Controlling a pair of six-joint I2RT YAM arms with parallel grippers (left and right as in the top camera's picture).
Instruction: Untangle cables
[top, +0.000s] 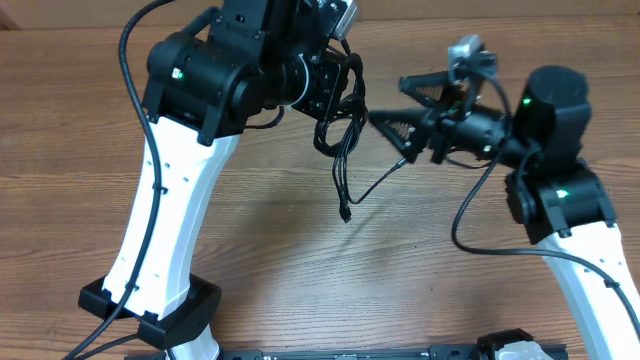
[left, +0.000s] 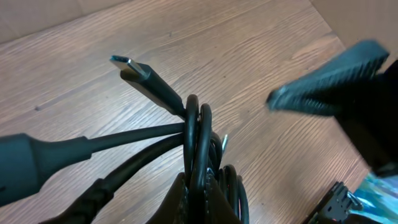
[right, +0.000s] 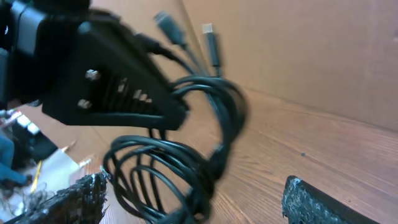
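A bundle of thin black cables (top: 347, 150) hangs in loops above the wooden table, with one plug end (top: 346, 214) dangling lowest. My left gripper (top: 345, 95) is shut on the top of the bundle. In the left wrist view its jaws (left: 202, 199) pinch the looped cables (left: 196, 137), and a silver-tipped plug (left: 132, 66) sticks out up and left. My right gripper (top: 387, 100) stands open just right of the bundle, not touching it. In the right wrist view the cable loops (right: 165, 165) hang between its two wide-apart fingertips (right: 74, 199), below the left gripper's body (right: 106, 74).
The wooden table (top: 300, 280) lies under both arms. Thick black wires (top: 135, 60) run along the left arm and another loops from the right arm (top: 470, 215). A cardboard wall (right: 311, 50) stands behind the table in the right wrist view.
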